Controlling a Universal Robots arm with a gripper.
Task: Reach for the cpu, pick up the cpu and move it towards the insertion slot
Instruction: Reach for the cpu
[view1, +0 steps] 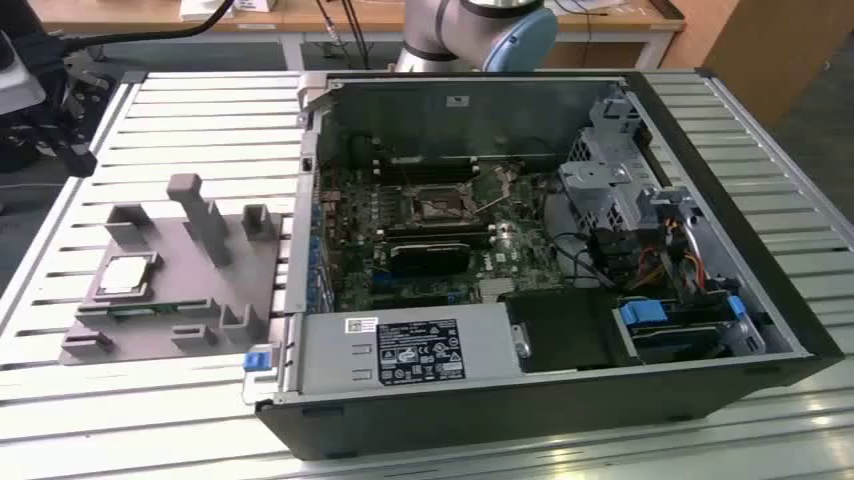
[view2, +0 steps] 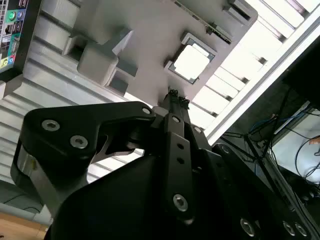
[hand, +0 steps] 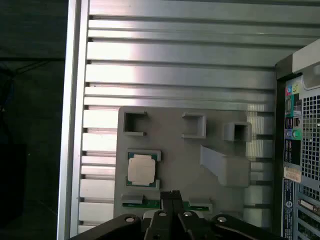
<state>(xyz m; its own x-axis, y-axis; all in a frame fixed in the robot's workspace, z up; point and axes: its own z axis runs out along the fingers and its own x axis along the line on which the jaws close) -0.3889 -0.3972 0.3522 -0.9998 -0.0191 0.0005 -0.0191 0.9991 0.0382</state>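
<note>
On the grey holder (hand: 175, 152) lies the cpu (hand: 141, 169).

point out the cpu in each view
Exterior view: cpu in a recess of the grey fixture, towards the exterior view's left.
Second wrist view: cpu in that recess, beyond the gripper.
First wrist view: same recess, near the gripper.
Shared landmark: the grey fixture.
</note>
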